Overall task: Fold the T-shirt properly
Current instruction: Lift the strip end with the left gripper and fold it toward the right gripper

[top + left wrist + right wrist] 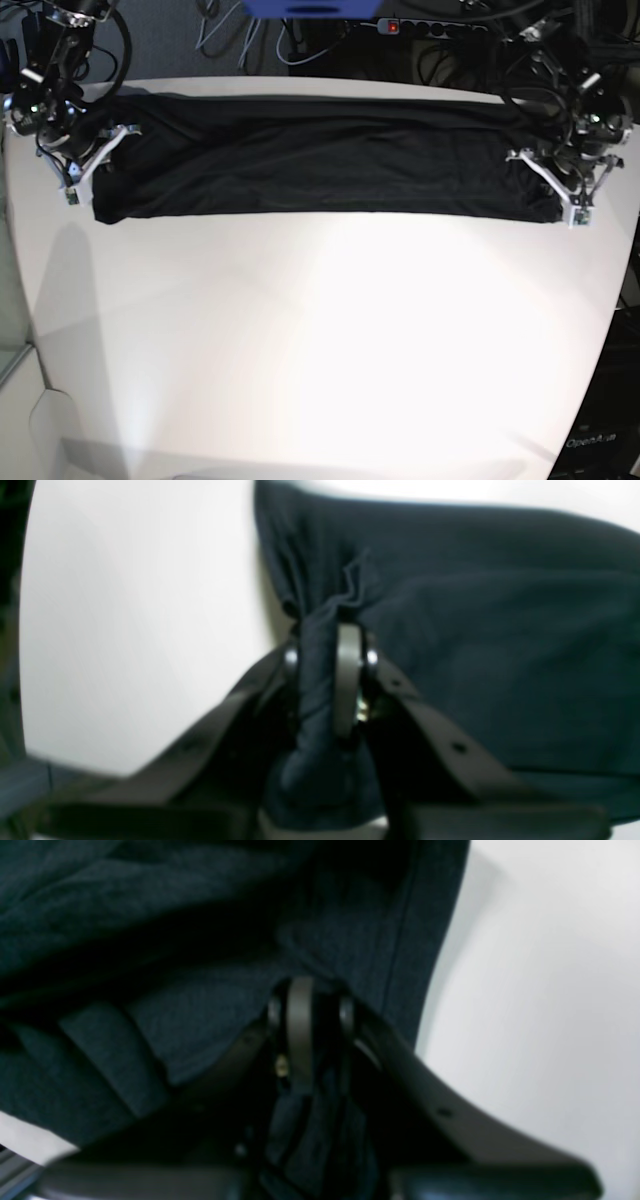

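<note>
The black T-shirt [320, 155] lies as a long folded band across the far part of the white table [330, 340]. My left gripper [553, 198] is at the band's right end, shut on a bunched corner of the T-shirt [320, 680] that passes between its fingers [347, 675]. My right gripper [92, 165] is at the band's left end, shut on the T-shirt [200, 1010] near its hemmed edge, with fabric gathered between its fingers [300, 1030]. The left wrist view is blurred.
Cables and a power strip [420, 25] lie beyond the table's far edge. The table's curved left edge [15, 300] and right edge [610, 330] fall close to the arms. The near half of the table shows only white surface.
</note>
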### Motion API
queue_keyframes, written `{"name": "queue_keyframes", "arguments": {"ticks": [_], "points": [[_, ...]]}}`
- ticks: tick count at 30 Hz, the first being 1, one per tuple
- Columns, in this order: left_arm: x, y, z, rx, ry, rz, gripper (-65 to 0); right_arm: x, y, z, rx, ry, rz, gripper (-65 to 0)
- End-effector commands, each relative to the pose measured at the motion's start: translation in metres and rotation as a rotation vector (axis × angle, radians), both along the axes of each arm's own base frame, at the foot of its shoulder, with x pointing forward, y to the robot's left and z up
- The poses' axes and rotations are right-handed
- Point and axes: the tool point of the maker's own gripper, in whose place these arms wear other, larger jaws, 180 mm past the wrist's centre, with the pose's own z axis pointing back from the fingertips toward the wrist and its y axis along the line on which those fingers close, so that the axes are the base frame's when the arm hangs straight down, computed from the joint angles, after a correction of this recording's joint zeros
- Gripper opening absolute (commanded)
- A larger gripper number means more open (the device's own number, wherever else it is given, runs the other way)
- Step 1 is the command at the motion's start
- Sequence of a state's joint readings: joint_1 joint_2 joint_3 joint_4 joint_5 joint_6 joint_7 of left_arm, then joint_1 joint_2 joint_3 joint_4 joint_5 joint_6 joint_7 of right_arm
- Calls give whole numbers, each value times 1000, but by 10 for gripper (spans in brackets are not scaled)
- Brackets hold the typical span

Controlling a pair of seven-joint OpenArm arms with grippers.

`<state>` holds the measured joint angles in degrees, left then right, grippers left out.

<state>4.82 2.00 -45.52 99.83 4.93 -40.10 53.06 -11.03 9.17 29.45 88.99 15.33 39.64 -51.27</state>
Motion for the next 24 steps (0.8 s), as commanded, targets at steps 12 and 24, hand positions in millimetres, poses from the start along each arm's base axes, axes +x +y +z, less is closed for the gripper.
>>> {"name": "queue_keyframes", "arguments": {"ticks": [12, 24], "points": [[29, -73, 31, 117, -45, -176, -650, -12, -3, -8, -29, 68, 17, -598], [29, -163, 22, 85, -31, -455, -650, -13, -1, -8, -26, 70, 16, -598]]}}
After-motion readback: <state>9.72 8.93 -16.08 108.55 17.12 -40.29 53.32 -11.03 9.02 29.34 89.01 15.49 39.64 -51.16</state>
